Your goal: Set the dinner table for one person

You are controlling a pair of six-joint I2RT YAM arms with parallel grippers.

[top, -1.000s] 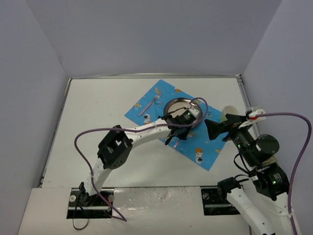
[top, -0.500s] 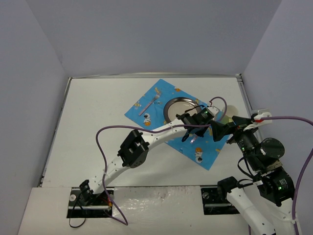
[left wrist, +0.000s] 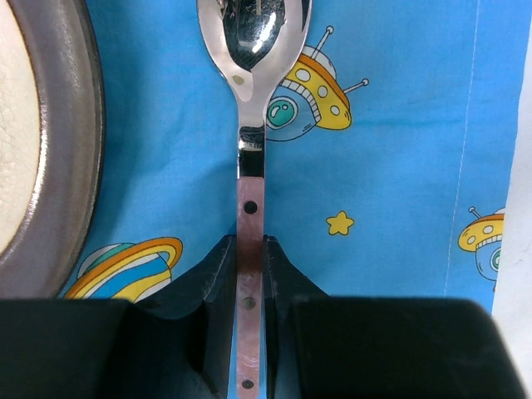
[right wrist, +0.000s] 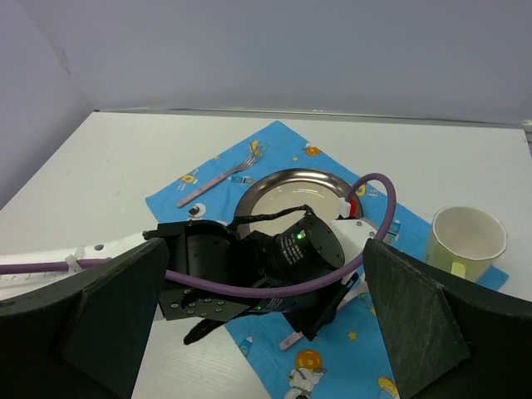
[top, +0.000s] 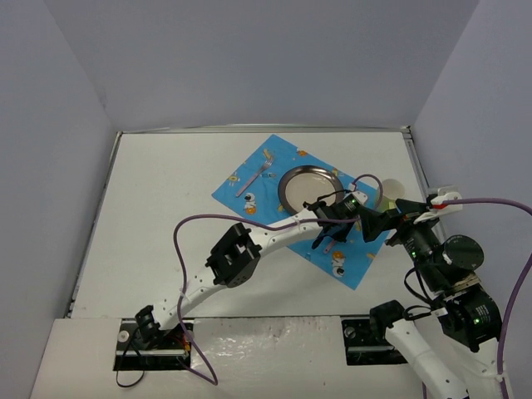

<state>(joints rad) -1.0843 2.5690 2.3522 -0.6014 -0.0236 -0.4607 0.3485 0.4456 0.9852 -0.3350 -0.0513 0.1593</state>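
Observation:
My left gripper is shut on the pink handle of a steel spoon. It holds the spoon low over the blue astronaut-print cloth, just right of the round metal plate. The spoon's bowl points away from the wrist, and its handle end shows in the right wrist view. The plate's rim lies left of the spoon. A pink-handled fork lies on the cloth left of the plate. My right gripper is open and empty, hovering right of the left gripper. The white dinner table carries everything.
A pale yellow-green cup stands at the cloth's right corner, behind my right gripper; it also shows in the right wrist view. The left arm and its purple cable stretch across the cloth's near side. Grey walls enclose the table.

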